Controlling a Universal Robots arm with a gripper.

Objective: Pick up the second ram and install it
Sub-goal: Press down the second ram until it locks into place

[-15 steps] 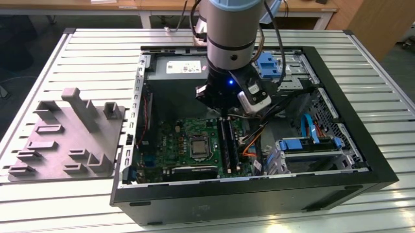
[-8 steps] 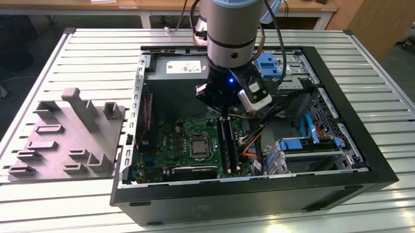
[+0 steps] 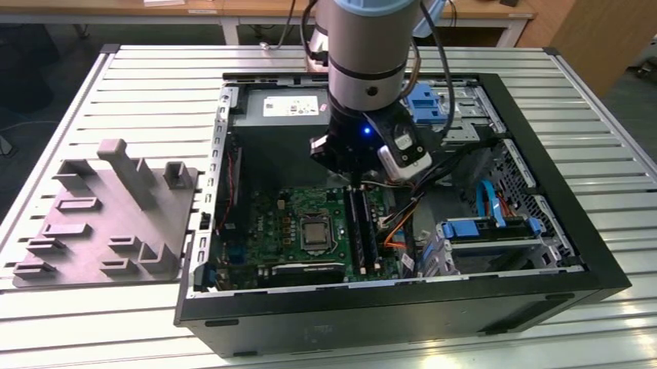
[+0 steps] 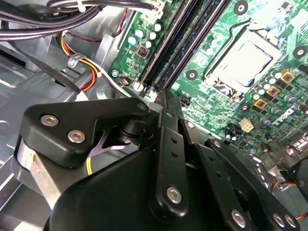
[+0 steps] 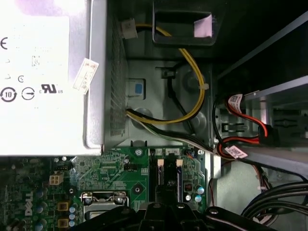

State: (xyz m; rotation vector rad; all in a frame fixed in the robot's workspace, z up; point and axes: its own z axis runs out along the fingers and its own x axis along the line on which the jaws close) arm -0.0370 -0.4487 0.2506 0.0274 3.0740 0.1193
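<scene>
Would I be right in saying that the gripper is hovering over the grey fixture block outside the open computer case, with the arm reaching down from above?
Not quite. The arm does reach down from above, but the gripper is inside the open computer case, over the memory slots of the green motherboard, as the exterior view shows. The grey fixture block sits apart, toward the exterior view's left.

Motherboard (image 3: 298, 223) inside the open computer case (image 3: 575, 254), moulded tray (image 3: 103, 215) beside it on the exterior view's left.

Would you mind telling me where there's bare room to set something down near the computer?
The slatted table is bare behind the grey fixture and beside the case. Inside, around the motherboard, cables and the gripper crowd everything.
</scene>
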